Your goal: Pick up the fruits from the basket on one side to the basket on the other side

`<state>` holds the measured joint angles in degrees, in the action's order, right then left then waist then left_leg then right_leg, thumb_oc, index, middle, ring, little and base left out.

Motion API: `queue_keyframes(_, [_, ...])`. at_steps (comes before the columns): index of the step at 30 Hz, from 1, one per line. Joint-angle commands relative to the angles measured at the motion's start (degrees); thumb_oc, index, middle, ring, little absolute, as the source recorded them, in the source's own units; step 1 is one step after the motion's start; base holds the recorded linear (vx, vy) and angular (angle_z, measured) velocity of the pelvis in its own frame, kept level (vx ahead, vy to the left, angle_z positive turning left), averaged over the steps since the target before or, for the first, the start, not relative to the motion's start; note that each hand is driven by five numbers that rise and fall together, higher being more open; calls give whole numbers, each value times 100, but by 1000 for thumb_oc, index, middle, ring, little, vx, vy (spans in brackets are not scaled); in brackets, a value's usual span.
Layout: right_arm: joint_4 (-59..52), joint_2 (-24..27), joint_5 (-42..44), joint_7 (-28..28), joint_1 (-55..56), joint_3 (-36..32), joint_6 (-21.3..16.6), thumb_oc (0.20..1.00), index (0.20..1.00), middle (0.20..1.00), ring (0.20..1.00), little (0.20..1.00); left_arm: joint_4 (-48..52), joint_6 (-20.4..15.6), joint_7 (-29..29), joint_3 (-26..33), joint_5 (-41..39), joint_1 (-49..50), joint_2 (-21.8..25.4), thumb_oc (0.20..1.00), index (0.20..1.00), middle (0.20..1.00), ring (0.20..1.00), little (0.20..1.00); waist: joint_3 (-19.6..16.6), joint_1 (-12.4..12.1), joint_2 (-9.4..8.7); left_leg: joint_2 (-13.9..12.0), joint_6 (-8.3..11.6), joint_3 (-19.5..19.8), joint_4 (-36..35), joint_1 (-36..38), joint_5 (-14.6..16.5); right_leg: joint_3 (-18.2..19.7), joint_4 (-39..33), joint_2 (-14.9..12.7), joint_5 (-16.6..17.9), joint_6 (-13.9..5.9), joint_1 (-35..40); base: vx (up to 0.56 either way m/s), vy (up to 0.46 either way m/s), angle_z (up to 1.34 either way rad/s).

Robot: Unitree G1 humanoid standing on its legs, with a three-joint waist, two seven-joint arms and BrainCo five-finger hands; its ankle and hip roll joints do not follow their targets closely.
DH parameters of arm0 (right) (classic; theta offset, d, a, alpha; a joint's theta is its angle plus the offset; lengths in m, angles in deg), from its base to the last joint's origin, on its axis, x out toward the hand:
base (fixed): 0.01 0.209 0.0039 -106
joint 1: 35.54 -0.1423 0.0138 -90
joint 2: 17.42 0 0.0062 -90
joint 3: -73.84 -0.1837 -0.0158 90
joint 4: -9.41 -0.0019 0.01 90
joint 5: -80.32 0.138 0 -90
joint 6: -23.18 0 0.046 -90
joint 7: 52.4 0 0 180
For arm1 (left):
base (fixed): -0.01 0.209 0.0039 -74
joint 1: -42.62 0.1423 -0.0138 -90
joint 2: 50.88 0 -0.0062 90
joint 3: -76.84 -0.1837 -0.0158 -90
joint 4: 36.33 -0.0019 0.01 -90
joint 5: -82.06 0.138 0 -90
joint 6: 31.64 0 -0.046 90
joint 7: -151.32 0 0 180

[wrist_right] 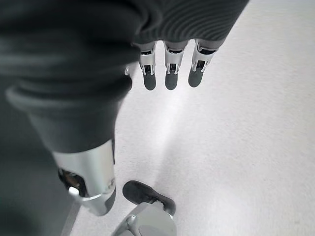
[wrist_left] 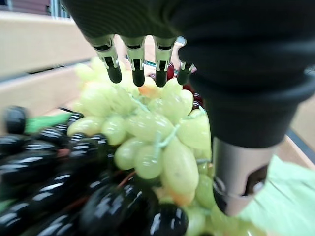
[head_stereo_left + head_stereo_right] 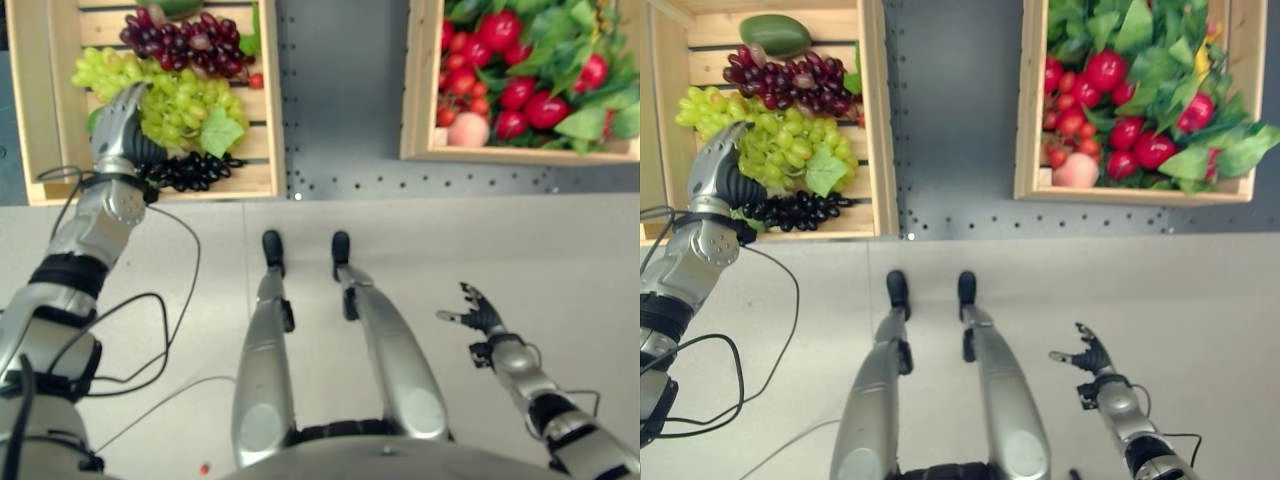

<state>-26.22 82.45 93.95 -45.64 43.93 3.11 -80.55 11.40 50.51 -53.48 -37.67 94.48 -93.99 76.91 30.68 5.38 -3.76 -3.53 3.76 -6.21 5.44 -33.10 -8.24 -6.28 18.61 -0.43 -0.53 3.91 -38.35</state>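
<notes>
Nothing looks moved yet: left hand (image 3: 122, 118), fingers apart, hovers over green grapes (image 2: 147, 128) in the left crate (image 3: 30, 100); right hand (image 3: 480, 312) hangs open, well apart from it.

The scene was lit brightly and evenly from above. Small white highlights were caught on the black grapes (image 2: 44, 162) just beside the green grapes (image 2: 147, 142). Hardly any shade was cast inside the wooden crate (image 3: 262, 150) around the green grapes. A pale sheen was spread over the floor (image 1: 236, 147).
</notes>
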Motion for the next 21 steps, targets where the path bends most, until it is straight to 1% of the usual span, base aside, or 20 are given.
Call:
queue_keyframes(1, [-23,43,-63,-31,396,35,-22,1000,1000,1000,1000,1000,113,-77,-94,78,-74,-467,387,1000,1000,1000,1000,1000,-89,138,35,80,-116,-122,639,-151,433,54,-111,-455,-28,-992,103,65,30,10])
queue_keyframes(9, [65,-63,-28,-139,400,75,-8,1000,1000,1000,1000,1000,107,-77,-131,-50,-31,-809,645,1000,1000,1000,1000,1000,-89,176,-2,97,-138,-123,661,-263,527,27,-238,-455,-53,-1000,73,44,2,2])
queue_keyframes(13, [83,-61,39,-214,401,111,-10,1000,1000,1000,1000,1000,13,-128,-51,-338,-62,-1166,906,1000,1000,1000,1000,1000,-89,188,2,99,-135,-99,606,-223,520,25,-299,-425,-33,-1009,106,36,-7,-1])
queue_keyframes(17, [177,-57,57,-262,405,115,10,1000,1000,1000,1000,1000,73,-135,95,-486,-145,-1356,1009,1000,1000,1000,1000,1000,-89,164,51,115,-109,-82,387,-65,445,-16,-431,-414,7,-1023,212,17,-8,-1])
queue_keyframes(21, [189,-4,99,-293,377,124,12,1000,1000,1000,1000,1000,-15,-128,193,-879,-39,-1814,1165,1000,1000,1000,1000,1000,-89,176,86,125,-105,-97,331,-24,426,-34,-486,-424,30,-1040,235,0,0,0])
